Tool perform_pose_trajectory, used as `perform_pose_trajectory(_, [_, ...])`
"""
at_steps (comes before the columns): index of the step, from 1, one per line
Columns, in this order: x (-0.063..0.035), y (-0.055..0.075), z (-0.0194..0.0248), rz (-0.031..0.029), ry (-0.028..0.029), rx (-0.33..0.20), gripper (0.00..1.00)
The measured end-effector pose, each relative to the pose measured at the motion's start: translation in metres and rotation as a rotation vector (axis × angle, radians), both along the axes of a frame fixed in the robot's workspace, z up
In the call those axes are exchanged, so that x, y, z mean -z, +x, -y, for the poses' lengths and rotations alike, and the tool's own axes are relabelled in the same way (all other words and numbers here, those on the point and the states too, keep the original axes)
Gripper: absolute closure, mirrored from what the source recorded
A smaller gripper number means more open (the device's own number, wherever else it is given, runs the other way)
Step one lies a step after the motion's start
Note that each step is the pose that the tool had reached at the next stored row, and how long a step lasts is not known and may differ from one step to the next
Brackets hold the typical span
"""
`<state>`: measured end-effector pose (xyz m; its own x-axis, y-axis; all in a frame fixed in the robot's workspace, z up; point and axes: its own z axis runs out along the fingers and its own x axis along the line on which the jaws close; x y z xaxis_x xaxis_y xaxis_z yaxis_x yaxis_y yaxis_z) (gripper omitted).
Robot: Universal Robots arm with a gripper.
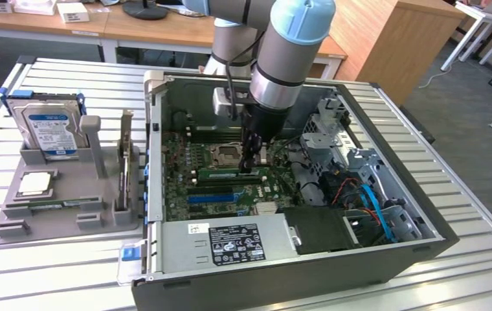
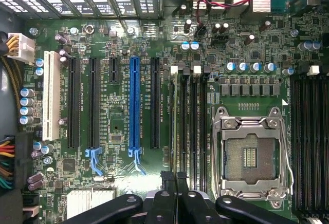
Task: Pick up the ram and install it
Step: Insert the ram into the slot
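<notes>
The ram (image 1: pixel 220 173) is a thin green stick standing on edge in a memory slot of the motherboard (image 1: pixel 186 188), just beside the CPU socket (image 1: pixel 228 153). My gripper (image 1: pixel 248 165) reaches down into the open computer case (image 1: pixel 155 214), and its dark fingers are shut on the top edge of the ram near one end. In the wrist view, the gripper (image 2: pixel 175 182) is pressed together in line with the row of memory slots (image 2: pixel 190 126) next to the CPU socket (image 2: pixel 250 154). From there the stick is edge-on and hard to make out.
On the exterior view's left, a grey fixture (image 1: pixel 65 220) holds a hard drive (image 1: pixel 52 129), a processor (image 1: pixel 37 183) and an upright expansion card (image 1: pixel 125 162). Inside the case are the power supply (image 1: pixel 228 243), drive cages (image 1: pixel 333 139) and cables (image 1: pixel 371 201). Expansion slots (image 2: pixel 134 111) lie beside the memory slots.
</notes>
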<state>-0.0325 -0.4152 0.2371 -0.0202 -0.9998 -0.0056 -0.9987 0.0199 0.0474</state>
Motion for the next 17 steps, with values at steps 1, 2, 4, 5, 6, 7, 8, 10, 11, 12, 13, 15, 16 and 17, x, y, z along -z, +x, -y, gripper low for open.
perform_pose_trajectory(1, [0.0, 0.0, 0.0, 0.0, 0.0, -0.003, 0.88])
perform_pose_trajectory(2, [0.0, 0.0, 0.0, 0.0, 0.0001, -0.005, 0.88])
perform_pose_trajectory(4, [0.0, 0.0, 0.0, 0.0, 0.0001, -0.006, 0.88])
perform_pose_trajectory(5, [0.0, 0.0, 0.0, 0.0001, 0.0001, -0.006, 0.88])
perform_pose_trajectory(6, [0.0001, 0.0, -0.0001, 0.0, 0.0001, -0.006, 0.88])
perform_pose_trajectory(7, [0.0003, 0.0, -0.0005, 0.0002, 0.0005, -0.006, 0.88])
perform_pose_trajectory(8, [0.0004, -0.0001, -0.0007, 0.0002, 0.0005, -0.006, 0.88])
perform_pose_trajectory(10, [0.0004, -0.0001, -0.0007, 0.0001, 0.0003, -0.006, 0.88])
perform_pose_trajectory(11, [0.0003, -0.0001, -0.0007, 0.0, 0.0, -0.006, 0.88])
perform_pose_trajectory(12, [0.0003, -0.0002, -0.0007, -0.0001, -0.0001, -0.006, 0.88])
perform_pose_trajectory(13, [0.0007, -0.0002, -0.0007, 0.0, 0.0001, -0.006, 0.88])
perform_pose_trajectory(15, [0.0015, -0.0002, -0.0007, 0.0, 0.0001, -0.006, 0.88])
perform_pose_trajectory(16, [0.0015, -0.0002, -0.0007, 0.0, 0.0, -0.006, 0.88])
perform_pose_trajectory(17, [0.0015, -0.0002, -0.0007, -0.0001, -0.0001, -0.006, 0.88])
